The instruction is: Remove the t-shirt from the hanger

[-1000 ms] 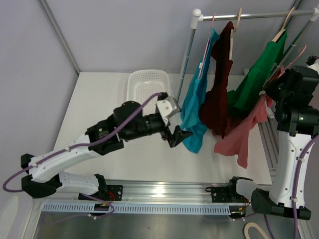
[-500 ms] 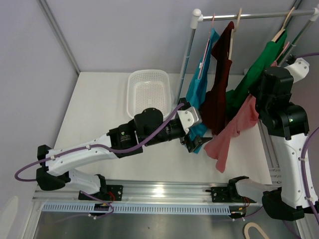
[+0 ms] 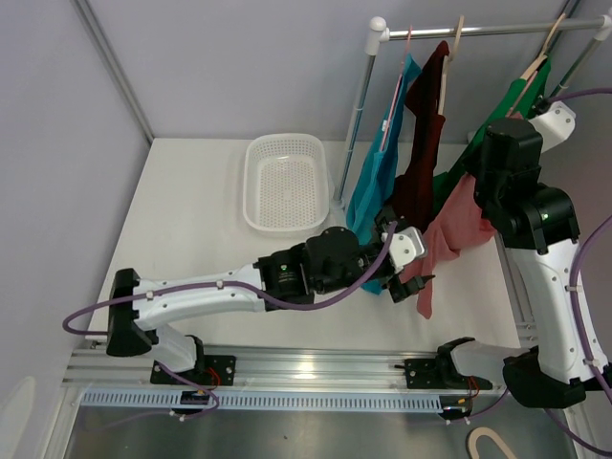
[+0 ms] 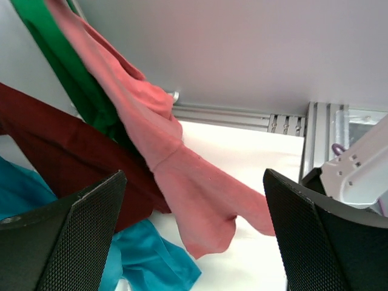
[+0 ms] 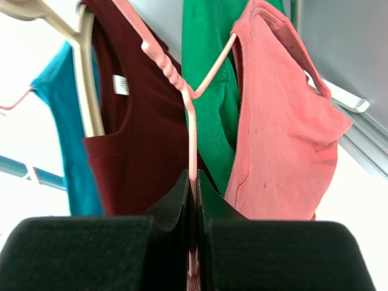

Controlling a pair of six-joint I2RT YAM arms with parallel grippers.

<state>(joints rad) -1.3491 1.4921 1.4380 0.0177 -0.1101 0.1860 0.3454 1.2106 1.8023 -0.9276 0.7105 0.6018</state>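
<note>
A pink t-shirt (image 3: pixel 449 239) hangs on a pink hanger (image 5: pixel 189 103) that my right gripper (image 5: pixel 195 188) is shut on, off the rail. The shirt is half slid off, with one hanger arm bare; it shows in the right wrist view (image 5: pixel 279 139). Its lower end droops toward the table (image 4: pixel 200 212). My left gripper (image 3: pixel 409 284) is open, its black fingers (image 4: pixel 66 236) wide apart just beside the shirt's hanging end, not touching it.
A teal shirt (image 3: pixel 378 191), a dark red shirt (image 3: pixel 421 163) and a green shirt (image 3: pixel 507 105) hang on the metal rail (image 3: pixel 478 31) at the back right. A white basket (image 3: pixel 287 182) stands on the table behind the left arm.
My left arm has swept right, from the teal shirt to beside the pink shirt. My right arm has moved left with the hanger, bringing the pink shirt along.
</note>
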